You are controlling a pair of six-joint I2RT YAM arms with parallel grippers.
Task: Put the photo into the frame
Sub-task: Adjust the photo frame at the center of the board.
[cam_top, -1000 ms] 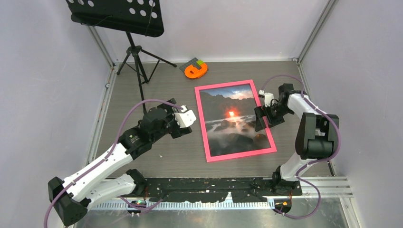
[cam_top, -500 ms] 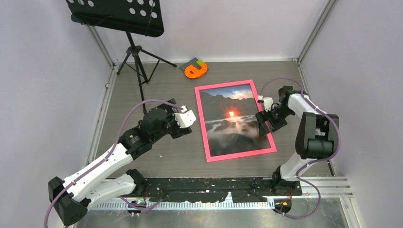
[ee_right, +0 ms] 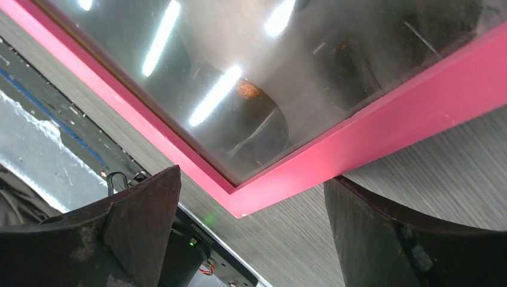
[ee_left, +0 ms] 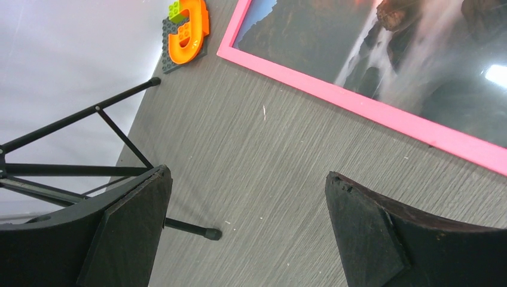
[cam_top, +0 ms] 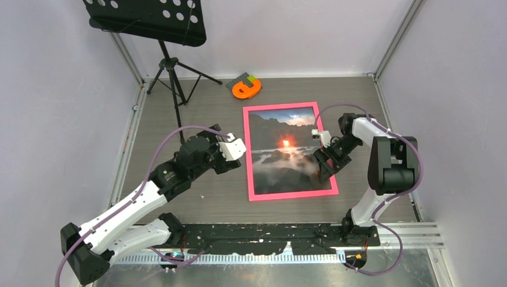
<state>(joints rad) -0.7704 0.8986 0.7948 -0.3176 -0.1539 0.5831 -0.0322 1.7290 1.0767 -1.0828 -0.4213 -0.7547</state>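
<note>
Bench: grey wood-grain top, lying between pale walls.
Frame: pink border, lying flat right of the bench's centre, its long sides running from the far edge towards the near edge.
Photo: sunset seascape, sitting inside the frame with the border showing on all four sides; ceiling lights are glinting off its glossy face in the right wrist view.
Right gripper: reaching over the frame's right side, close to its near right corner; jaws are standing wide apart and gripping nothing. Whether a finger is touching the border cannot be told.
Left gripper: hovering over bare bench just left of the frame, apart from it; jaws are spread wide and carrying nothing.
Orange toy piece: resting on a small grey plate near the far edge, just beyond the frame's far left corner.
Music stand: black tripod, standing by the far left corner.
</note>
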